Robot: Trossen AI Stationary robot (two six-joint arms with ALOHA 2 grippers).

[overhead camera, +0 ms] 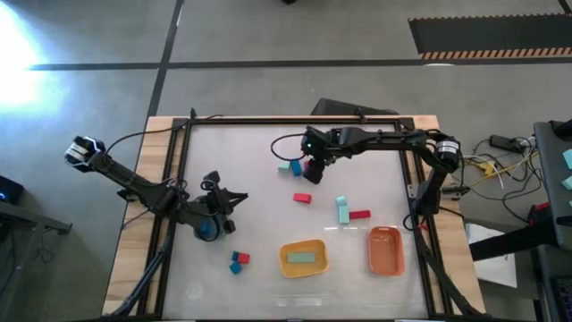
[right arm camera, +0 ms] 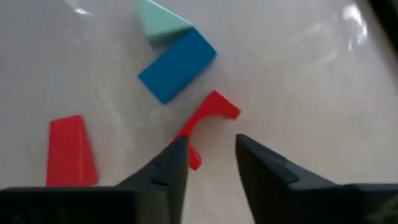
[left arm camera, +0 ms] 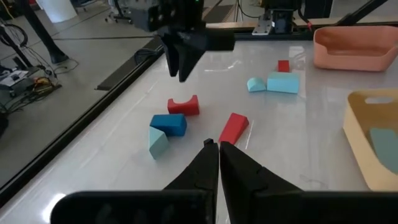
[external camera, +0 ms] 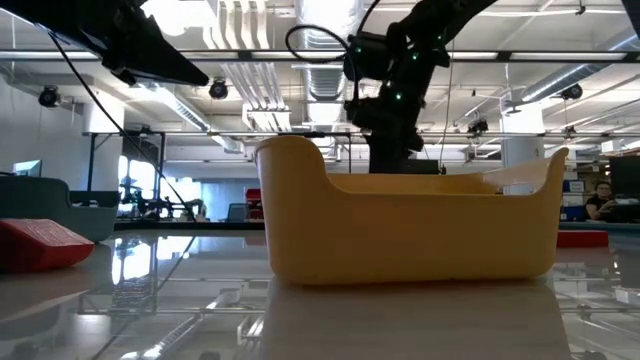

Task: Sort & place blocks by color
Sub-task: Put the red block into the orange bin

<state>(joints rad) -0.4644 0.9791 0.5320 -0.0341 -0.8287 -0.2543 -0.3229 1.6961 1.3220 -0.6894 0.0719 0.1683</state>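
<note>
My right gripper (right arm camera: 210,142) is open and hovers just above a cluster of blocks near the table's far middle (overhead camera: 312,170). Below it lie a red arch block (right arm camera: 208,118), a blue bar (right arm camera: 177,65), a mint wedge (right arm camera: 160,22) and a red wedge (right arm camera: 70,149). The left wrist view shows the right gripper (left arm camera: 183,71) above the red arch (left arm camera: 185,106), clear of it. My left gripper (left arm camera: 217,148) is shut and waits over the table's left part (overhead camera: 239,199). More blocks lie flat: mint ones (overhead camera: 342,208), a red bar (overhead camera: 359,215), and a blue and red pair (overhead camera: 238,261).
A yellow bin (overhead camera: 288,265) with a mint block (overhead camera: 302,257) inside and an orange bin (overhead camera: 386,250) stand near the table's near edge. In the low view the yellow bin (external camera: 400,230) fills the middle, with a grey-blue bin (external camera: 45,205) at the left.
</note>
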